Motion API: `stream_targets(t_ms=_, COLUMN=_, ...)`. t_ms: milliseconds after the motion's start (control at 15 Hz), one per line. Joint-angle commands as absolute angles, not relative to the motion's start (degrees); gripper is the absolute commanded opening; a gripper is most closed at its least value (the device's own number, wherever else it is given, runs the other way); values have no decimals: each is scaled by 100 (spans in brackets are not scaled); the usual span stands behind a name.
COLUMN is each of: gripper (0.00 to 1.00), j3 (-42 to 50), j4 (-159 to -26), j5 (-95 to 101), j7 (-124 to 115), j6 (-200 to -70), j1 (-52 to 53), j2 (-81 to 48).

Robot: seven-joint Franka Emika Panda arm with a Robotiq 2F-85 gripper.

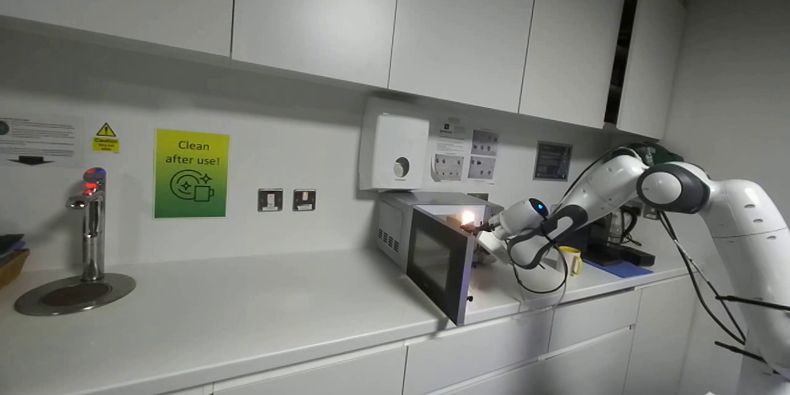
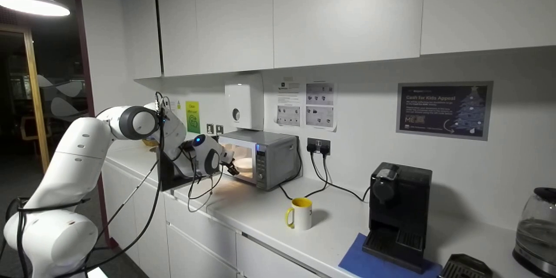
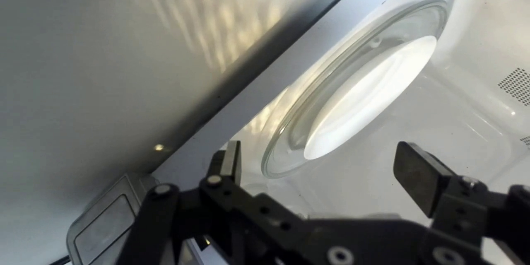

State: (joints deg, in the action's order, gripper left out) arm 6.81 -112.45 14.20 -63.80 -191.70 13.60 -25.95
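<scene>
Gripper (image 3: 318, 153) nearest the lens in wrist view, fingers (image 3: 416, 174) spread wide. White dish (image 3: 368, 101) beyond, resting on glass turntable (image 3: 285, 159) inside lit microwave (image 2: 280, 156). Microwave door (image 1: 438, 265) swung open. Farther out on the counter (image 2: 245, 202): yellow-handled mug (image 2: 302, 216), then black coffee machine (image 2: 402, 200) on blue mat (image 2: 354, 257).

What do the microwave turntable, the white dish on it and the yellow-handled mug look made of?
Turntable: likely clear glass, glossy; it's see-through, with bright glints along the rim.
White dish: perhaps glazed ceramic, though plastic is possible; smooth and opaque, gloss unclear in the bright light.
Mug: probably ceramic, from its smooth white outside and yellow inside; too small to judge gloss.
</scene>
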Motion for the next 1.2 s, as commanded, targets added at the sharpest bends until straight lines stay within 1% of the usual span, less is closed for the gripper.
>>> stream_targets(t_ms=0, gripper=100, j3=840, j4=-11013, j5=1142, j7=-6548, j6=-19476, j1=1575, j2=-2819)
stream_targets(t_ms=200, gripper=100, j3=683, j4=-10993, j5=1045, j7=-6566, j6=-19544, j1=1521, j2=-2847)
stream_targets(t_ms=267, gripper=100, j3=712, j4=-11119, j5=1141, j7=-6461, j6=-19317, j1=1512, j2=-2759)
stream_targets(t_ms=1133, gripper=100, j3=678, j4=-11100, j5=1112, j7=-6473, j6=-19357, j1=1515, j2=-2790)
